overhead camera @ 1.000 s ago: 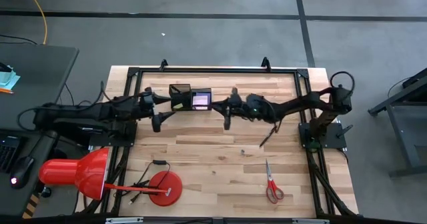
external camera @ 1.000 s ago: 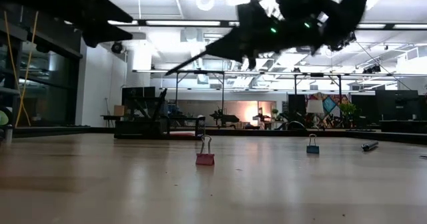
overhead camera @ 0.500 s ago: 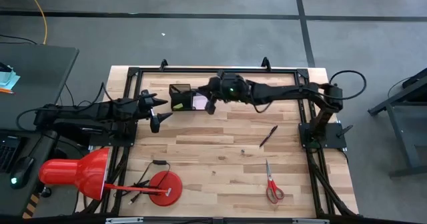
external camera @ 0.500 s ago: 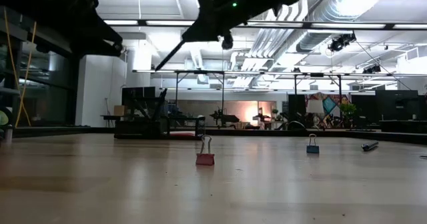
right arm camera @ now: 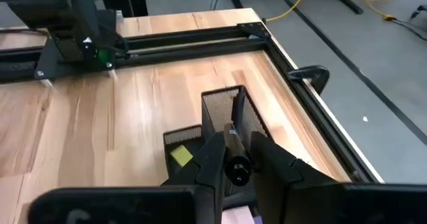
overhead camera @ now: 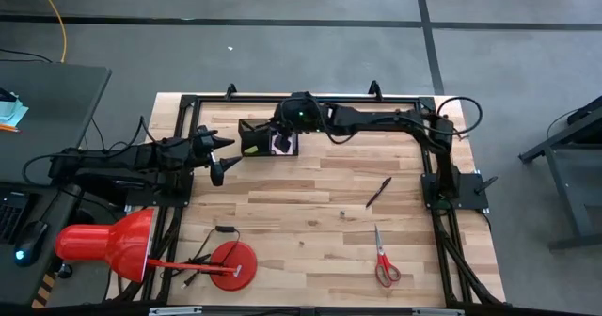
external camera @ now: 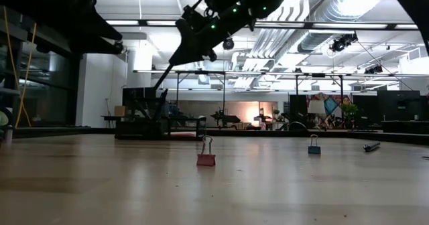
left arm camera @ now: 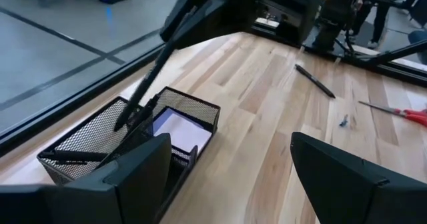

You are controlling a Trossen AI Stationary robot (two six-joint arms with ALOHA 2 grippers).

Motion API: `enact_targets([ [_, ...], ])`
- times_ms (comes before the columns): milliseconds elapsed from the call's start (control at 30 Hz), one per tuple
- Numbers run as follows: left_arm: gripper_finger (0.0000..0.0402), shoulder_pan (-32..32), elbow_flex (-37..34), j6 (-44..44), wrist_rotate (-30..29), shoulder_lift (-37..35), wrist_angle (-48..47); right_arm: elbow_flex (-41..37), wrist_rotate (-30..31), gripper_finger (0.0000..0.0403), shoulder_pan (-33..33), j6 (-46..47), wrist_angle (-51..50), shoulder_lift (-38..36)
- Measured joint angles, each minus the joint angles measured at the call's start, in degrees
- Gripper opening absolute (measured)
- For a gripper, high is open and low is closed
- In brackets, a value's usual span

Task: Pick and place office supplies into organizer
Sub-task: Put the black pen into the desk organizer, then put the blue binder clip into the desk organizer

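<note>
Right wrist view, right gripper [right arm camera: 235, 159] jaws closed on black pen [right arm camera: 235, 163] above organizer [right arm camera: 220, 111], left gripper [left arm camera: 223, 171] jaws spread wide, empty.

A pale butcher-block worktop [overhead camera: 310, 213] edged by a black metal frame [overhead camera: 310, 99] is set on a grey concrete floor [overhead camera: 282, 53] crossed by dark seams. A dark side desk [overhead camera: 42, 95] is seen at left. In the low view, ceiling strip lights [external camera: 161, 23], ducting [external camera: 305, 21] and distant furniture [external camera: 161, 121] are shown.

Open lab hall, exposed ceiling ducts [external camera: 348, 11]
</note>
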Motion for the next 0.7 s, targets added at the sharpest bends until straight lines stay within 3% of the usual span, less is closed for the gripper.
enact_targets([
  [267, 0.0294, 0.00, 0.00, -0.11, 0.02, 0.00, -0.25, 4.77, -4.13, 0.0048, -1.55, -1.72, 0.92, 3.83],
  [700, 0.0294, -0.02, 0.00, -0.13, 0.04, 0.00, -0.66, 5.16, -3.53, 0.0110, -1.93, -2.08, 1.07, 3.88],
])
